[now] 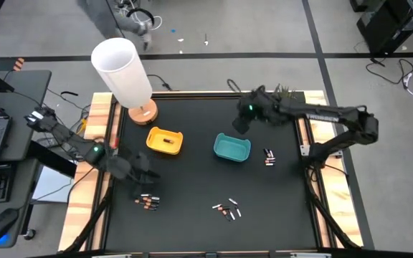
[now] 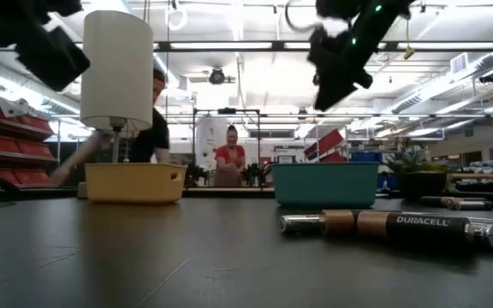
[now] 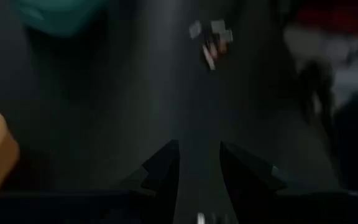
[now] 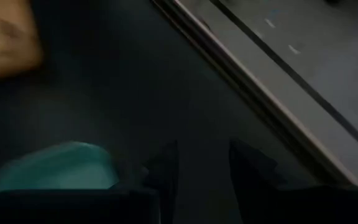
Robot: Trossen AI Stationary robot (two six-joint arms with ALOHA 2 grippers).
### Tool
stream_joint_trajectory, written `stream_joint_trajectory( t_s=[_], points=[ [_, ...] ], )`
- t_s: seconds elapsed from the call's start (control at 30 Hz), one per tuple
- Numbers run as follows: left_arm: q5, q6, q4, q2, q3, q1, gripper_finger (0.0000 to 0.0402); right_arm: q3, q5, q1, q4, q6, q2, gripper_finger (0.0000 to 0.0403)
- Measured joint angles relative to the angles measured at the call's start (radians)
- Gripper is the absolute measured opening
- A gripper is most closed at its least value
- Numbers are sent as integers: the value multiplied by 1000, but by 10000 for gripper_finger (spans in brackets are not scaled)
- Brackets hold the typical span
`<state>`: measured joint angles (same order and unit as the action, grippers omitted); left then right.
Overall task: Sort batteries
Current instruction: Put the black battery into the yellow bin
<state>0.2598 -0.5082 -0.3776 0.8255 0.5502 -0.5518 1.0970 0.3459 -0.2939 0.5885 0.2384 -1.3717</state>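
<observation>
Batteries (image 1: pixel 226 210) lie in clusters on the mat near the teal tray (image 1: pixel 232 147); right gripper (image 1: pixel 241 123) (fingers apart, empty) hovers beside it, likely between picks; next, reach a cluster.

Overhead, straight down on the whole black tabletop (image 1: pixel 192 165) and both arms, floor and a laptop desk at the margins; level with the surface, facing across it into the room, very near the batteries (image 2: pixel 392 224), yellow tray (image 2: pixel 135 182) and teal tray (image 2: pixel 325 184) farther off, both shared with the overhead; behind the left arm's fingers (image 3: pixel 163 165), low over the dark surface; behind the right arm's fingers (image 4: pixel 247 165), close above the teal tray, toward the tabletop's far edge.
</observation>
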Motion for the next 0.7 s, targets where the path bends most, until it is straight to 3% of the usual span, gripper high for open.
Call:
stream_joint_trajectory(
  t_s=[0.3, 0.57, 0.7],
  points=[
    [-45, -108, -37, 375, 106, -168, 132, -240, 211, 281, -412, 130, 50, 127],
    [-15, -257, -165, 602, 276, -224, 134, -307, 300, 360, -588, 145, 16, 127],
    [-70, -402, -208, 683, 295, -264, 159, -307, 364, 392, -626, 142, -2, 127]
  ],
)
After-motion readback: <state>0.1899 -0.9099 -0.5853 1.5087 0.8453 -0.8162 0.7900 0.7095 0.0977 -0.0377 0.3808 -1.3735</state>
